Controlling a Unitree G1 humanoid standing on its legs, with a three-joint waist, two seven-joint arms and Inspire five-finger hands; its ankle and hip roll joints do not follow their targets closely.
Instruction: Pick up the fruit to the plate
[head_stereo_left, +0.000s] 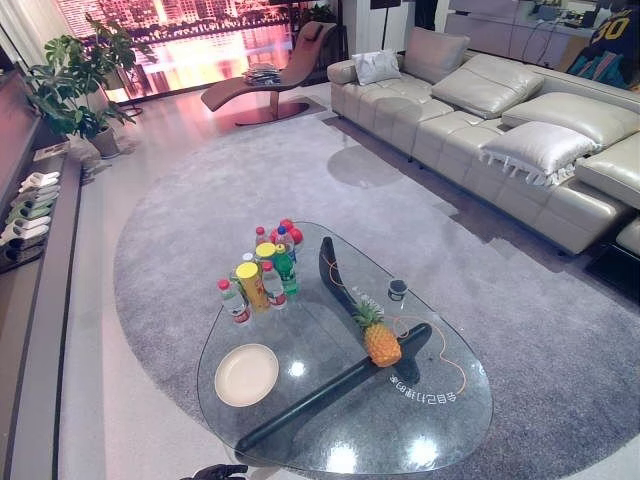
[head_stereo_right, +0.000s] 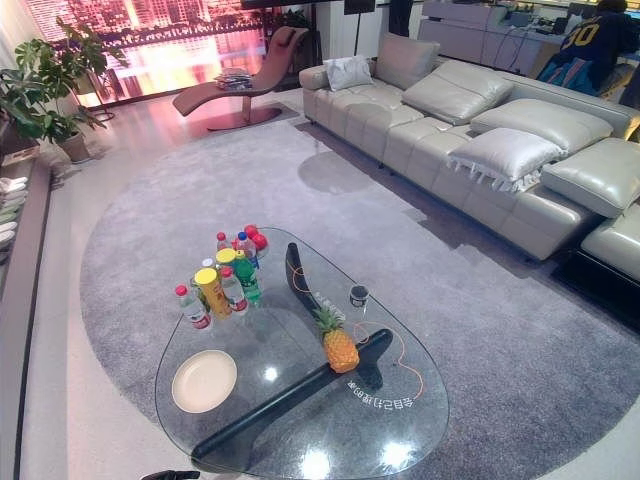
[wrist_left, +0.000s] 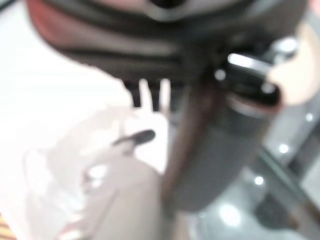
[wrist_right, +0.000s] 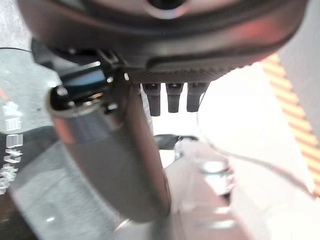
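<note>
- pineapple (head_stereo_left: 381, 338): yellow-orange body, green crown, lying on its side on glass table (head_stereo_left: 440, 440), well apart from any fingers
- plate (head_stereo_left: 246, 374): round, cream, empty, flat on glass, nearer the left hand (head_stereo_left: 215, 471) than the pineapple

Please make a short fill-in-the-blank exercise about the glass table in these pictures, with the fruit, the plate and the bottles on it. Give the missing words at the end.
1. The fruit lying on the glass table is a ____.
2. The round cream plate has ____ lying on it.
3. The pineapple lies to the robot's ____ of the plate.
4. The bottles stand on the side of the plate that is ____ from the robot.

Missing words: pineapple; nothing; right; farther
</note>
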